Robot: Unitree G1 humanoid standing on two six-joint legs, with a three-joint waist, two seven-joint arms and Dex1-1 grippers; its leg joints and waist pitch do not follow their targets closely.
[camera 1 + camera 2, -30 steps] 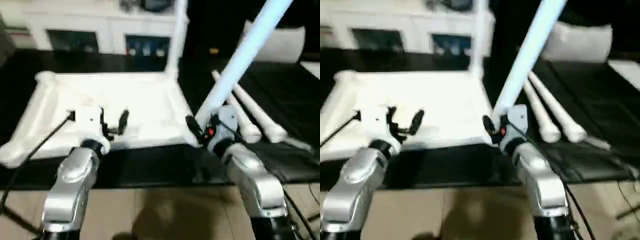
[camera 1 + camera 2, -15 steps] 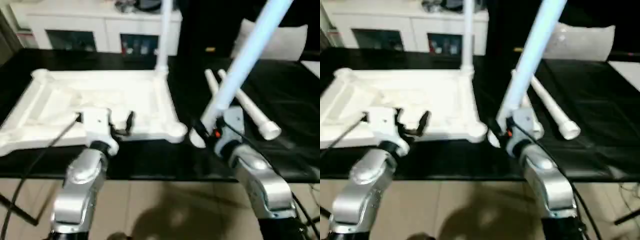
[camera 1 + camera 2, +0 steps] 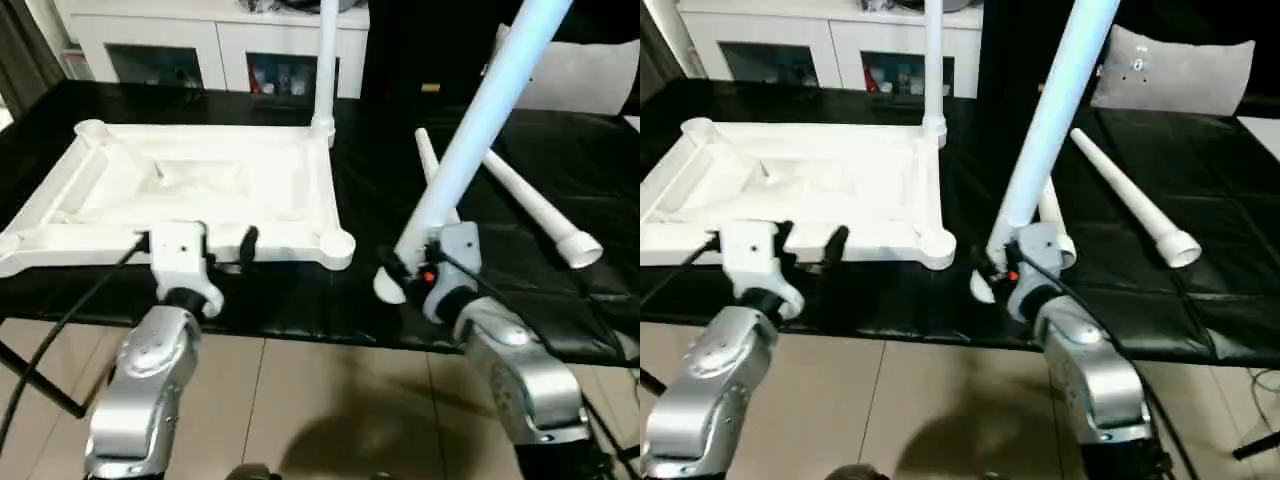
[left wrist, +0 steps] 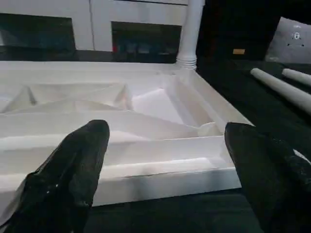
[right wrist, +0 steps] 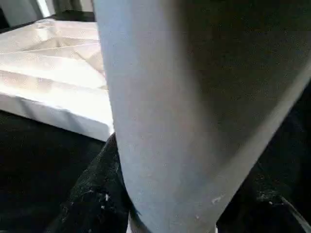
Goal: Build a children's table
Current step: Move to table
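Gripping one white leg [image 3: 470, 145] near its thick end, the right gripper [image 3: 408, 272] tilts it up over the black work surface [image 3: 300, 300]. Left gripper [image 3: 215, 248] spread wide, empty, at the near rim of the one upturned tabletop [image 3: 200, 190]. Two legs [image 3: 540, 215] lie right of it. Fourth leg [image 3: 326, 60] stands upright in the far right corner socket.

Tabletop [image 3: 200, 195] lies underside up on worktop [image 3: 400, 190], left side. One leg [image 3: 326, 60] stands in its far right corner socket. Two legs [image 3: 535, 205] lie to the right. Cabinet [image 3: 215, 50] behind worktop.
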